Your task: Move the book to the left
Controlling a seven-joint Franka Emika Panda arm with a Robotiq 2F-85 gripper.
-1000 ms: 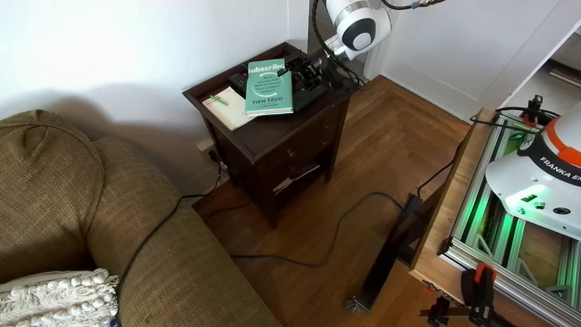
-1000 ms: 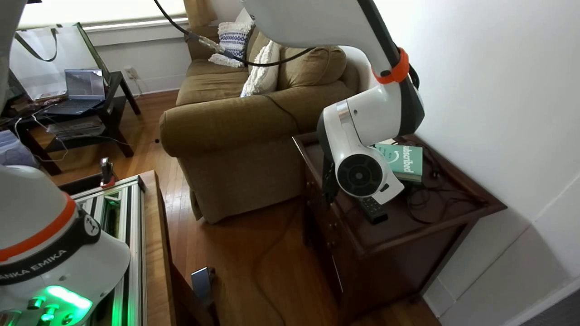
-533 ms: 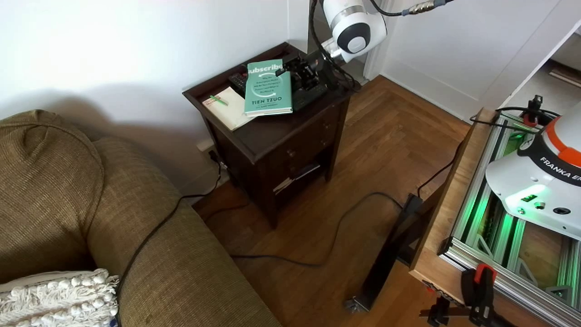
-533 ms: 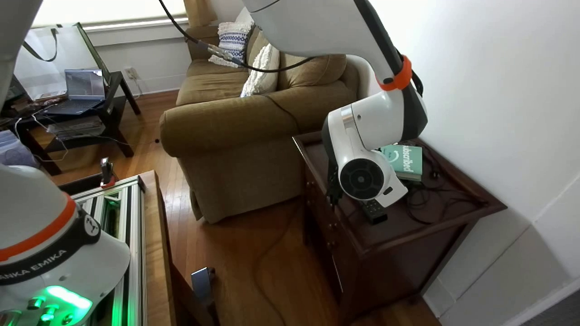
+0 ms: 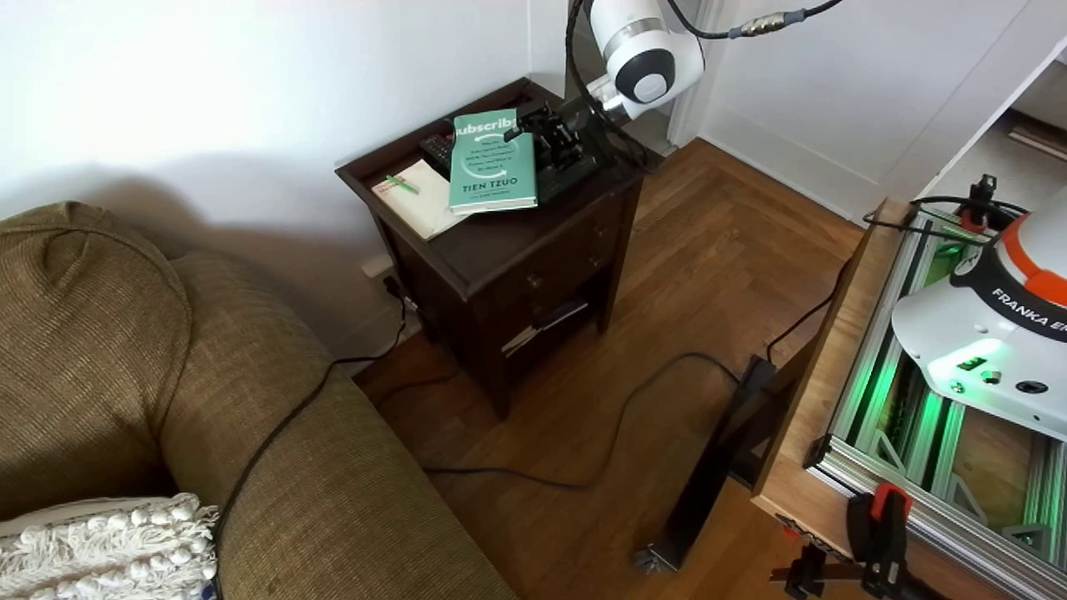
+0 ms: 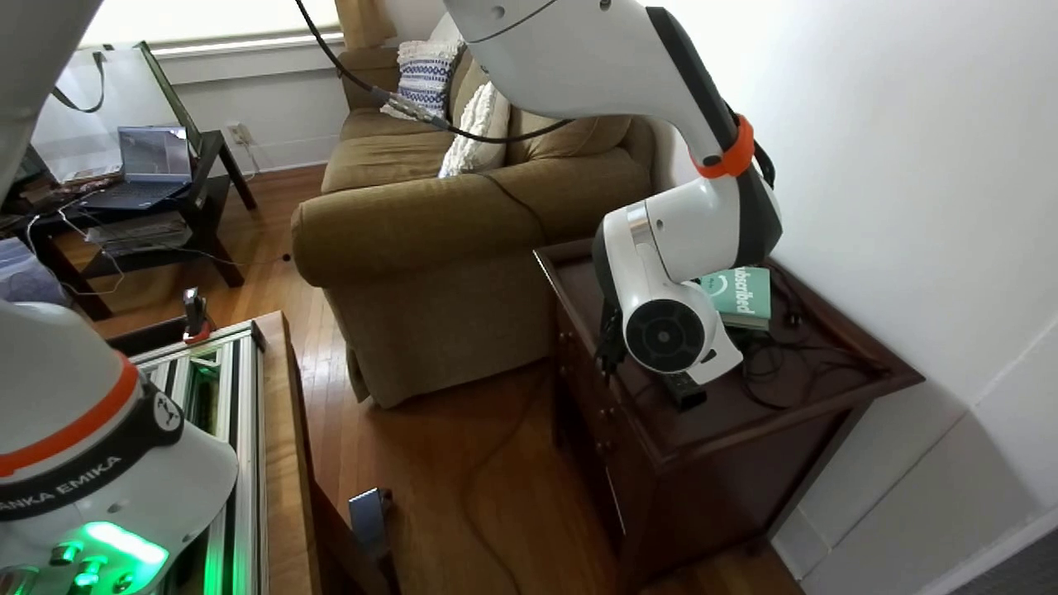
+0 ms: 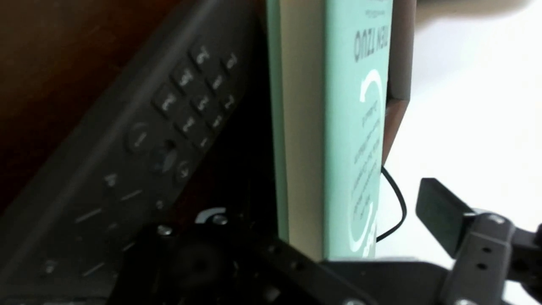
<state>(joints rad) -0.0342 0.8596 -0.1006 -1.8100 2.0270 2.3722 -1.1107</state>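
gripper [image 7: 324, 224]: jaws spread wide, holding nothing; one finger [image 7: 482, 241] out over the cover side of the book [image 5: 493, 179], the other low by its page edge, can't tell if either touches. book lies cover up atop the dark nightstand [image 5: 488, 248], partly behind the arm [image 6: 694, 227] in an exterior view. black remote [image 7: 190, 84] just beside its page edge. cream notepad [image 5: 429, 215] with green pen [image 5: 403, 183] on it at the opposite side. brown couch [image 5: 275, 375] by the nightstand.
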